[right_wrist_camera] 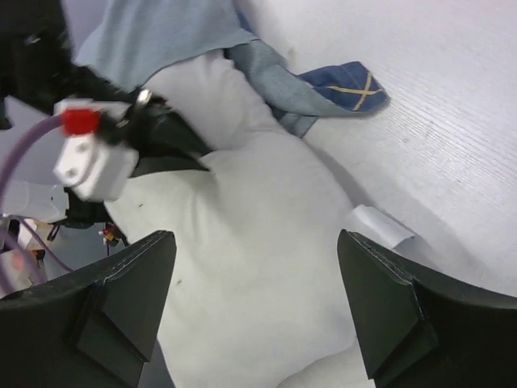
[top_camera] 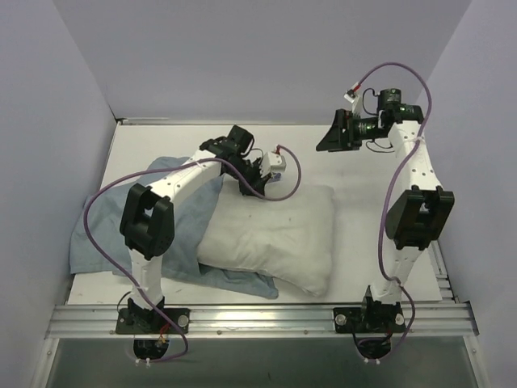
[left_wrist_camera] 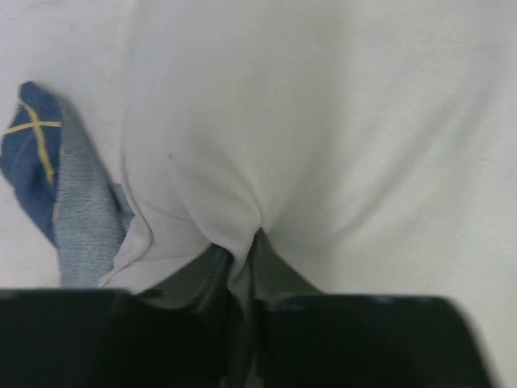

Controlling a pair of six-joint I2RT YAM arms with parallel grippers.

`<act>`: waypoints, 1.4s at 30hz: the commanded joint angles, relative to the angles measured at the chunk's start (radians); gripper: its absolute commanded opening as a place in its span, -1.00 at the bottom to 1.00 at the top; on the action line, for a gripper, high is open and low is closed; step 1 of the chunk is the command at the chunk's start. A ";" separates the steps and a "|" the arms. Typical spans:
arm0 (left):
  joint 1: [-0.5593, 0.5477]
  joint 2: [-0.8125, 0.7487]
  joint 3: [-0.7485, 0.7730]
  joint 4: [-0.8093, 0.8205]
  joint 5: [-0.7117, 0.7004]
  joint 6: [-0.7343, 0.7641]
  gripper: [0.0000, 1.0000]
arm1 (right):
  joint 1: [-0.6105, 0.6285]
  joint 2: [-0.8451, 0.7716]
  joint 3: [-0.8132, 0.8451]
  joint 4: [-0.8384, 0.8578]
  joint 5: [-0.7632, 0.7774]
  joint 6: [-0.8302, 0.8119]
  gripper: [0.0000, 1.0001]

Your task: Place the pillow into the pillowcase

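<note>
The white pillow (top_camera: 275, 234) lies in the middle of the table, partly on top of the pale blue pillowcase (top_camera: 101, 234), which spreads out to its left. My left gripper (top_camera: 257, 184) is shut on a pinch of the pillow's fabric (left_wrist_camera: 242, 242) at its far left edge. A navy corner of the pillowcase (left_wrist_camera: 32, 162) shows at the left of the left wrist view. My right gripper (top_camera: 331, 137) is open and empty, held above the table beyond the pillow's far right corner. Its view looks down on the pillow (right_wrist_camera: 258, 275) and the pillowcase (right_wrist_camera: 153, 36).
The table top is white (top_camera: 363, 202), with grey walls on three sides. A metal rail (top_camera: 258, 319) runs along the near edge. A small white tag (right_wrist_camera: 380, 226) sticks out of the pillow's edge. Purple cables loop from both arms.
</note>
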 commanded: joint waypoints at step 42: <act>0.127 -0.537 -0.558 -0.022 0.440 0.638 -1.00 | -0.007 0.110 -0.348 0.372 0.307 0.192 -1.00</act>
